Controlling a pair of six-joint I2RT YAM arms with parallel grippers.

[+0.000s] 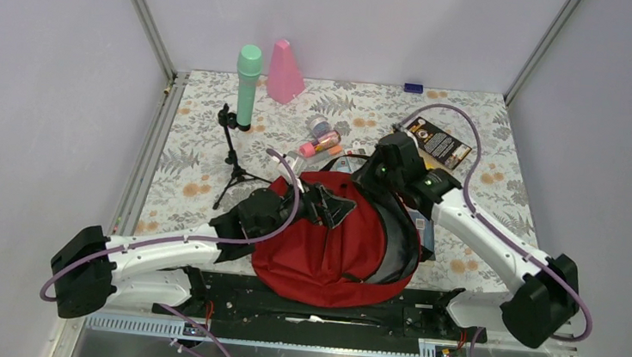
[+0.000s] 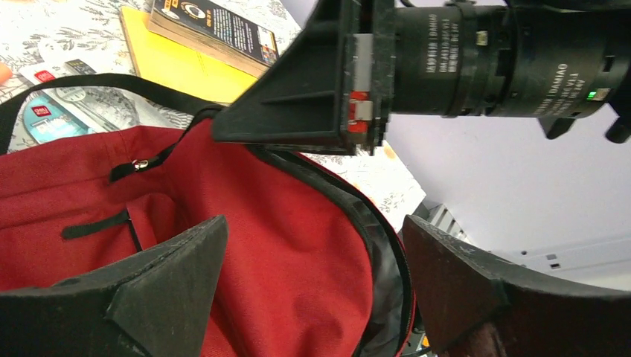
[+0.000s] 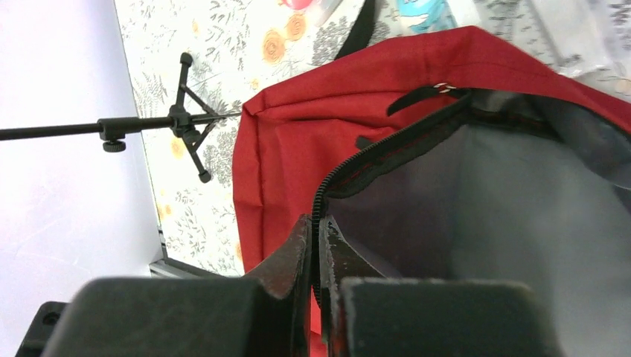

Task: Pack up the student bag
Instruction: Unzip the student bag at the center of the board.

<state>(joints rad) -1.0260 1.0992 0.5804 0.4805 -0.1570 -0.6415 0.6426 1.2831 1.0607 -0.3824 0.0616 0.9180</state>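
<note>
Backpack (image 1: 322, 261) lies limp on the tabletop (image 1: 196, 133) between the arms, mouth unzipped.
Soft cloth likely sags unless held by its zipper rim (image 3: 387, 145); right jaws are pinched shut on that rim, left jaws gape wide above the red front, empty.

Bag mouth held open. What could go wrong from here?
1. Right gripper pinches only the zipper rim of the large red fabric backpack; it may slip and the mouth collapse.
2. Open left gripper hangs close to the right one; they might collide.
3. The black tripod stand sits beside the left arm; a swing could topple it.
</note>
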